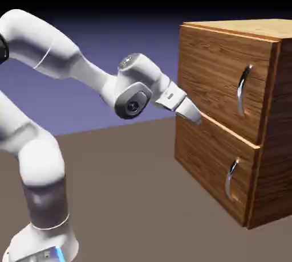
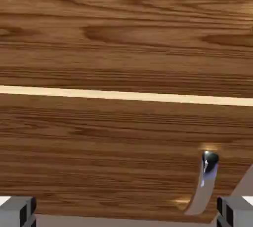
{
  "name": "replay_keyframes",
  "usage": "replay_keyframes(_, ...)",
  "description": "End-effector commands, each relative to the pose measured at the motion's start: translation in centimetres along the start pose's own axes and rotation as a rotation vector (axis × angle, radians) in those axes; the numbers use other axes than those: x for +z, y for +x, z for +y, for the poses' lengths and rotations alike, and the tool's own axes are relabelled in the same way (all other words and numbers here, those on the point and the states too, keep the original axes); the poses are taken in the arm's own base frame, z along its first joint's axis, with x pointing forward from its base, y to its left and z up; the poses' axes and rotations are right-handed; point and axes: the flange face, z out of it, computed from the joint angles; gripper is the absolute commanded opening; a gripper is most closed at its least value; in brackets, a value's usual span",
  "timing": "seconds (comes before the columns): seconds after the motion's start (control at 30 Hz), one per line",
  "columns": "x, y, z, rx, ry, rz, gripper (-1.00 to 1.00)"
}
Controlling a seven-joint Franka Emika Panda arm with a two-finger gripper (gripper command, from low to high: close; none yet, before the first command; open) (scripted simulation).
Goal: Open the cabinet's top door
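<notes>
- I count one cabinet (image 1: 228, 113), boxy, warm brown wood grain with a paler top, standing on the plain brown desk (image 1: 131, 187) at the exterior view's right.
- Its front carries two stacked panels: the top door (image 1: 219, 78) above, and one lower panel (image 1: 211, 167) beneath, with a thin pale seam between them.
- I see two metal handles, one per panel: a curved silver bar handle (image 1: 243, 90) on the top door and a shorter handle (image 1: 231, 178) on the lower panel, both upright and shiny.
- One white arm (image 1: 68, 64), smooth and rounded, reaches slanting downward toward the cabinet front; its hand (image 1: 194, 115) sits just before the seam, well left of both handles.
- In the hand view, two grey fingertips (image 2: 17, 211) sit at the bottom corners, spread wide with nothing between them; wood grain fills most of the rest.
- I can read no writing or labels anywhere.
</notes>
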Motion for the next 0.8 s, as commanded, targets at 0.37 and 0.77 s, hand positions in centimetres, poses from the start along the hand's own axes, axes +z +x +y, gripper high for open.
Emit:
replay_keyframes(0.37, -7.3, 2.1, -3.8, -0.13, 0.139, 0.108, 1.0)
replay_keyframes(0.77, -12.4, 4.7, -3.2, -0.178, 0.257, 0.243, 1.0)
